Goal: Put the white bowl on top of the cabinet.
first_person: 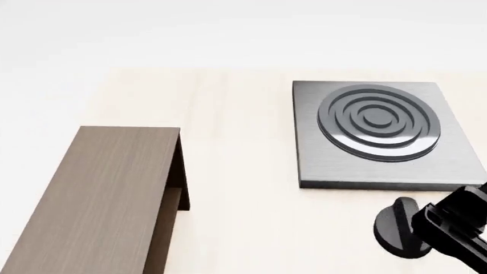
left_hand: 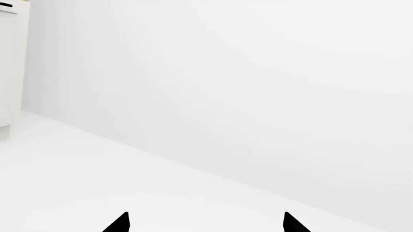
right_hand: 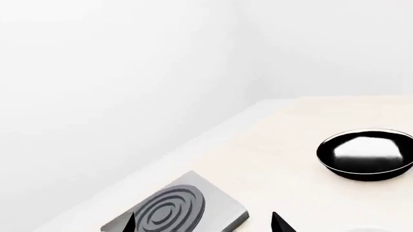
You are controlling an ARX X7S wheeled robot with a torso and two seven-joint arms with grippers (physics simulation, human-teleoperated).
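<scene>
The cabinet (first_person: 99, 200) is a long, dark brown wood-grain box at the left of the head view, with a bare flat top and a recessed shelf along its right side. The white bowl is mostly out of view; its rim just shows at the bottom right edge of the right wrist view. My left gripper (left_hand: 206, 224) is open with nothing between its tips, facing white wall and floor. My right gripper (right_hand: 205, 224) is also open and empty, above the table and looking toward the stove plate. My right arm (first_person: 449, 228) shows at the head view's lower right.
A grey square stove plate (first_person: 377, 134) with ringed burner lies on the pale wooden table (first_person: 236, 171), right of the cabinet. A black frying pan (right_hand: 368, 154) with a white reflection sits beyond it in the right wrist view. A white unit (left_hand: 9, 63) stands by the wall.
</scene>
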